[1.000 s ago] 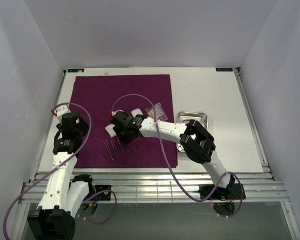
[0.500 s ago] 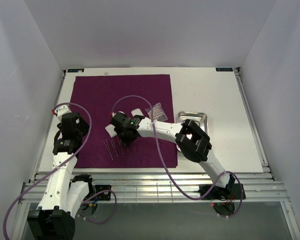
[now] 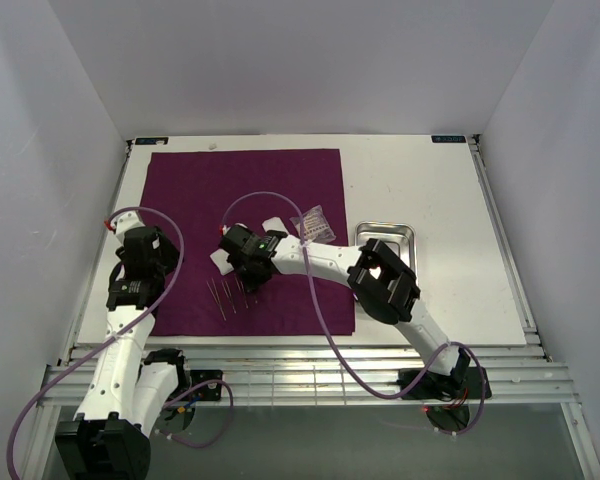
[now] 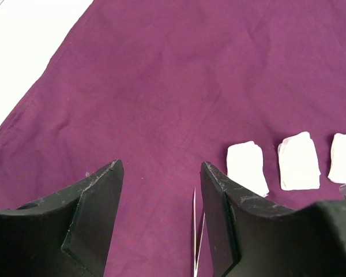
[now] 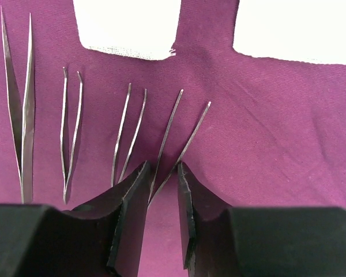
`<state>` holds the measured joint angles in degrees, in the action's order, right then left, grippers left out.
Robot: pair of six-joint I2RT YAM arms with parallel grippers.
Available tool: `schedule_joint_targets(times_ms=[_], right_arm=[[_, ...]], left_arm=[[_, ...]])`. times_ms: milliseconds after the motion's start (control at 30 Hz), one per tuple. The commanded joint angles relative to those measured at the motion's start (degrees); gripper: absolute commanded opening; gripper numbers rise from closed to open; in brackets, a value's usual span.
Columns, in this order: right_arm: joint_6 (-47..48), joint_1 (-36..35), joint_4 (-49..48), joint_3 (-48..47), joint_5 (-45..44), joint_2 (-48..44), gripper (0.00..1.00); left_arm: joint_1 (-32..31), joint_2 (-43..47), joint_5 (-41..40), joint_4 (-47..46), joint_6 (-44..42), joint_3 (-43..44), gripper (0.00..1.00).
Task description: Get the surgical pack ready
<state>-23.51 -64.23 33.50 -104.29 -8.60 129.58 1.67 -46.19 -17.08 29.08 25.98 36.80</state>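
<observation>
Purple cloth point(image 3: 190, 200) lies flat mid-table, gauze pads point(image 5: 127, 23) and a row of tweezers point(image 3: 230, 295) on it. Right gripper point(image 5: 164, 167) straddles the rightmost tweezers point(image 5: 170, 128) at the joined end, jaws narrow, can't tell if it's biting yet. I'd pinch square-on so they don't skate. Left gripper point(image 4: 161, 167) hangs open over the cloth

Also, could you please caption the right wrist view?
Right gripper straddles the rightmost of four thin steel tweezers on a deep-purple cloth.

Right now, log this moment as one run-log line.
left gripper: jaws open, empty, above purple cloth | right gripper: jaws narrowly apart astride rightmost tweezers | tweezers: flat on cloth
</observation>
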Motion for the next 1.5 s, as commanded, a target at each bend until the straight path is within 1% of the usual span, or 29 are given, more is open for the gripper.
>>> schedule_joint_targets(times_ms=[0, 67, 100, 167, 400, 500, 600, 767, 833, 867, 900, 933, 967, 1000, 1033, 1067, 1100, 1167, 1200, 1233, 1300, 1333, 1367, 1400, 1433, 1467], right_arm=[[0.6, -0.3, 1.4, -1.9, 0.6, 2.4, 0.31], [0.4, -0.3, 1.6, -1.9, 0.3, 2.3, 0.25], [0.2, -0.3, 1.6, -1.9, -0.2, 2.2, 0.2], [0.1, -0.3, 1.7, -1.9, -0.7, 1.4, 0.16], [-0.5, -0.4, 2.3, -1.9, -3.3, -1.3, 0.08], [-0.5, -0.2, 2.3, -1.9, -4.5, -3.0, 0.08], [-0.5, -0.1, 2.3, -1.8, -5.8, -5.1, 0.08], [-1.0, 1.1, 2.1, -1.2, -6.9, -10.1, 0.08], [-1.4, 2.0, 2.1, 0.0, -8.1, -13.7, 0.08], [-1.4, 3.6, 2.1, 2.2, -9.1, -15.5, 0.08], [-1.4, 4.5, 2.2, 3.7, -9.7, -17.1, 0.08], [-1.4, 5.8, 2.2, 5.7, -9.9, -21.3, 0.08], [-1.4, 8.7, 2.1, 7.9, -10.1, -23.6, 0.08], [-1.3, 10.2, 0.8, 13.6, -9.6, -26.1, 0.08], [-0.7, 13.3, -0.2, 17.0, -9.6, -31.4, 0.08], [-0.2, 14.7, -1.0, 20.5, -9.9, -34.2, 0.08], [0.3, 16.2, -1.6, 26.8, -10.3, -38.7, 0.08], [1.0, 20.4, -1.5, 32.4, -11.3, -42.8, 0.08], [1.7, 21.8, -1.7, 37.4, -11.2, -45.9, 0.08], [2.9, 24.6, -1.7, 39.4, -11.1, -47.0, 0.08], [4.0, 27.8, -1.9, 42.7, -10.4, -48.3, 0.08], [4.3, 30.5, -2.6, 44.6, -10.1, -49.0, 0.08], [5.8, 31.6, -3.4, 45.6, -9.8, -49.2, 0.08], [6.8, 32.5, -4.6, 46.4, -9.9, -49.8, 0.08], [7.6, 33.9, -5.4, 47.8, -9.9, -49.7, 0.08], [8.9, 34.6, -6.8, 48.1, -9.6, -49.4, 0.08]], left_arm=[[0.2, 1.0, 0.6, -1.0, 0.4, -0.2, 0.67], [0.2, 1.0, 0.6, -1.0, 0.4, -0.2, 0.67], [0.2, 1.0, 0.6, -1.0, 0.3, -0.2, 0.67], [0.2, 1.0, 0.7, -1.1, 0.3, -0.2, 0.67], [0.2, 1.0, 3.7, -1.5, -1.4, -0.2, 0.66], [0.1, 1.4, 6.9, -1.4, -2.8, 0.1, 0.65], [0.2, 1.3, 9.3, -0.1, -2.1, 1.8, 0.63], [0.0, -2.8, 15.1, 5.6, 2.1, 6.5, 0.63], [0.0, -5.9, 17.7, 7.5, 1.9, 9.2, 0.61], [-0.1, -7.1, 21.2, 8.3, 1.8, 10.1, 0.61], [-0.2, -8.3, 21.7, 9.1, 2.1, 11.0, 0.61], [-0.3, -9.4, 22.3, 10.6, 2.5, 12.2, 0.61], [-0.4, -11.9, 22.6, 11.3, 2.8, 12.7, 0.61], [-0.7, -13.1, 23.0, 12.1, 3.0, 13.0, 0.61], [-0.8, -14.4, 23.1, 14.0, 3.2, 13.4, 0.61], [-0.8, -17.4, 23.3, 15.0, 3.5, 14.2, 0.61], [-0.8, -19.0, 24.4, 15.9, 3.6, 14.6, 0.61], [-0.8, -22.1, 25.3, 18.4, 3.6, 16.0, 0.61], [-0.8, -25.0, 26.1, 19.0, 3.6, 16.5, 0.61], [-0.8, -26.4, 26.3, 20.5, 3.7, 16.9, 0.61], [-0.8, -30.9, 26.7, 22.1, 4.1, 18.0, 0.6], [-0.8, -32.4, 26.8, 23.5, 4.2, 18.2, 0.6], [-0.8, -33.6, 26.8, 23.9, 4.3, 18.4, 0.58], [-3.0, -35.5, 26.4, 24.1, 4.1, 18.7, 0.56], [-3.7, -36.4, 25.0, 24.3, 3.8, 18.9, 0.55], [-5.5, -37.2, 24.0, 24.3, 3.6, 19.3, 0.52]])
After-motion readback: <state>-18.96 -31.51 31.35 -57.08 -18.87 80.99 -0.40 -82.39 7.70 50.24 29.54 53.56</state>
